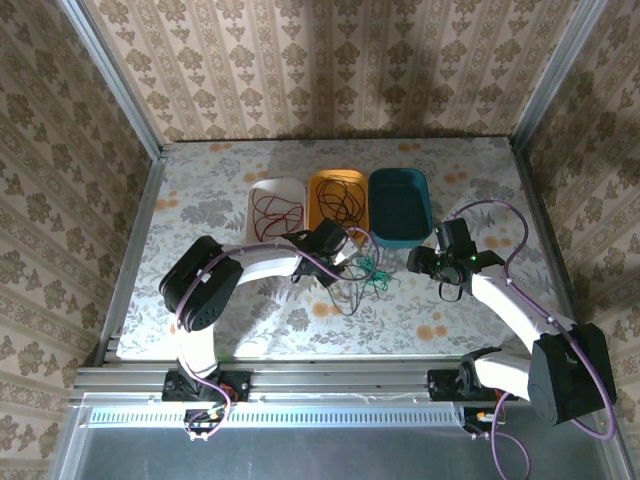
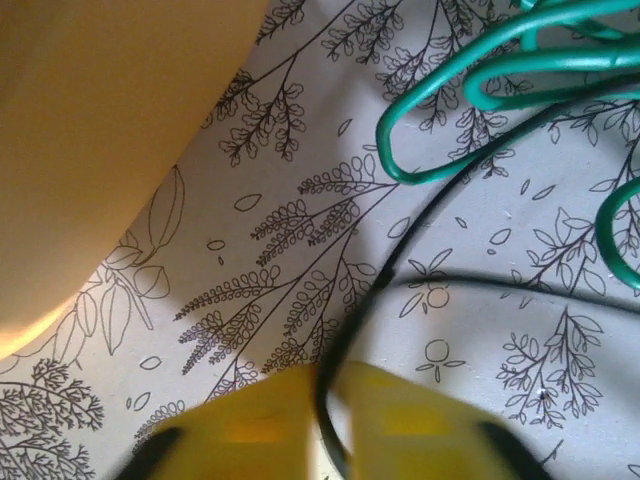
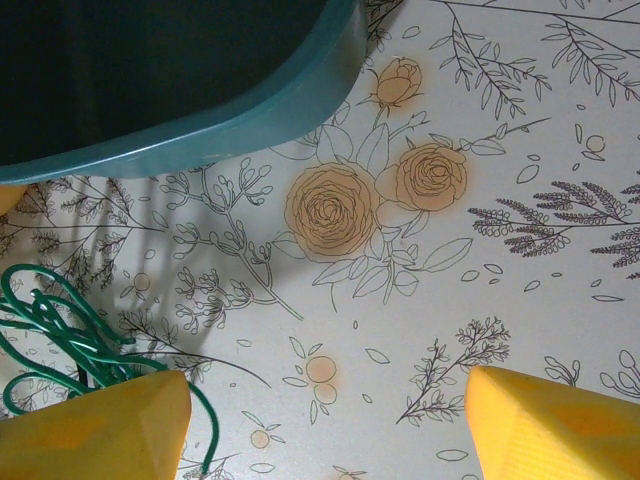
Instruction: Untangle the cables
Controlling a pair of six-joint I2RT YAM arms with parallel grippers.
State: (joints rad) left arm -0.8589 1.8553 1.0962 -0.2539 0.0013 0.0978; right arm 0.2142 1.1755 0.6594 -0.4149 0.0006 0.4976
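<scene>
At left hand (image 2: 325, 425), black cable (image 2: 362, 310) (blurred) disappears.

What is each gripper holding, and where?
Left gripper pinches the black cable somewhere along its run, no end in sight; right gripper is open, empty.
</scene>
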